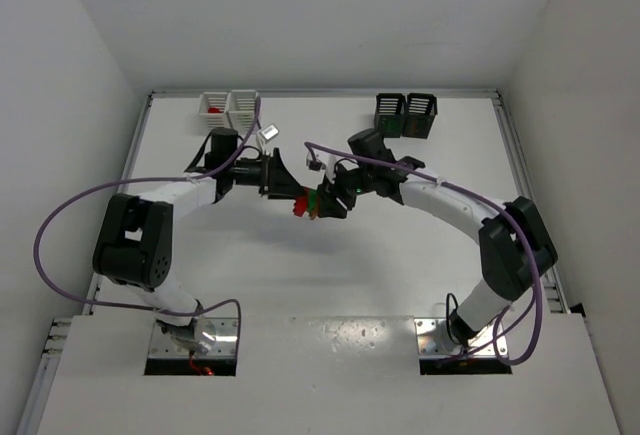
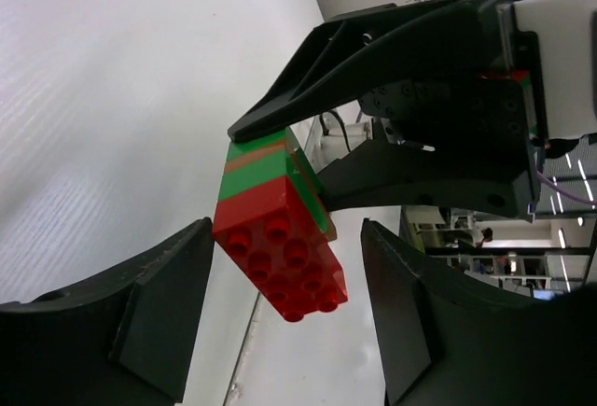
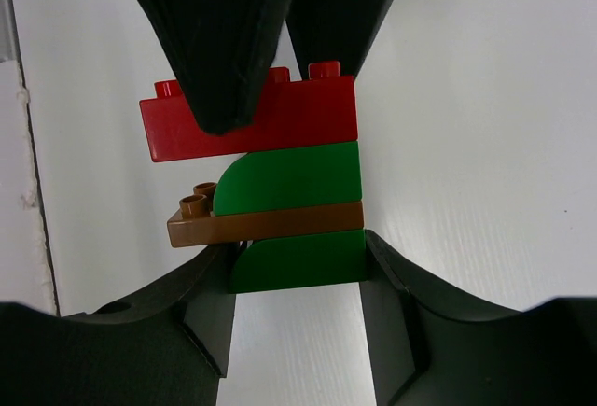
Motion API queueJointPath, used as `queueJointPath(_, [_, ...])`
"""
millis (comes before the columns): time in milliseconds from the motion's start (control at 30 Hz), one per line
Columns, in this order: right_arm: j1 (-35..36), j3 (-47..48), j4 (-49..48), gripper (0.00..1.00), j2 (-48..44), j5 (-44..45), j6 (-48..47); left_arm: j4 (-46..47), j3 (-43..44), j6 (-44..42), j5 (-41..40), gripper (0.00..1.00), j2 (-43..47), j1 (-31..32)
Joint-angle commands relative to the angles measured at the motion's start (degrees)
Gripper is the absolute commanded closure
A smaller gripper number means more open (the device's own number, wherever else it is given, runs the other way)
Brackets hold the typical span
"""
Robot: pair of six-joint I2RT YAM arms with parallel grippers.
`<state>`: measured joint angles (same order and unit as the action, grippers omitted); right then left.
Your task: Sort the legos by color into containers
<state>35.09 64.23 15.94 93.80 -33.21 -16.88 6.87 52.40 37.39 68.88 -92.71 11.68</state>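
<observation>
Over the middle of the desk [image 1: 330, 285], my right pincer [image 3: 298, 255] is clamped on the bottom green block [image 3: 303, 261] of the stack [image 3: 280, 177], its pads hiding that block's sides. My left pincer [image 2: 284, 229] stands apart around the red brick [image 2: 280, 257] at the other end, with a sliver of gap on one side. From above the stack is a tiny blur, and the black bins [image 1: 406, 113] are too dark to read beside the white bins [image 1: 228, 108].
</observation>
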Motion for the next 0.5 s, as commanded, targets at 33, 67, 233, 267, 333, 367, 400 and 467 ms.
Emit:
queueJointPath(33, [0.77,3.10,-0.92,0.94,0.16,-0.80,-1.40,0.25,1.39,-0.38,1.08,0.33,-0.19,0.53])
queueJointPath(67, [1.29,3.10,-0.92,0.96,0.16,-0.80,-1.92,0.25,1.39,-0.38,1.08,0.36,-0.72,0.53])
queueJointPath(233, [1.30,1.26,-1.44,0.97,-0.45,1.21,-2.45,0.25,1.39,-0.38,1.78,0.58,-0.72,-0.07])
queueJointPath(267, [1.30,0.73,-1.44,0.97,-0.46,1.22,-2.45,0.25,1.39,-0.38,2.30,0.65,-0.72,-0.95])
queueJointPath(333, [1.30,-1.37,-2.05,0.98,-1.77,2.71,-2.97,0.25,1.39,-0.38,3.01,0.71,-0.20,-3.14])
queueJointPath(367, [1.30,-2.08,-2.06,0.98,-1.78,2.71,-2.98,0.25,2.00,-0.38,3.71,0.75,-0.19,-4.03])
queueJointPath(400, [0.69,-3.39,-2.58,0.98,-2.56,2.71,-2.98,0.25,2.00,-0.38,3.72,0.76,-0.19,-4.91])
queueJointPath(467, [0.07,-4.63,-2.59,0.99,-3.35,3.24,-2.98,-0.28,2.79,-0.38,5.29,0.80,-0.19,-7.28])
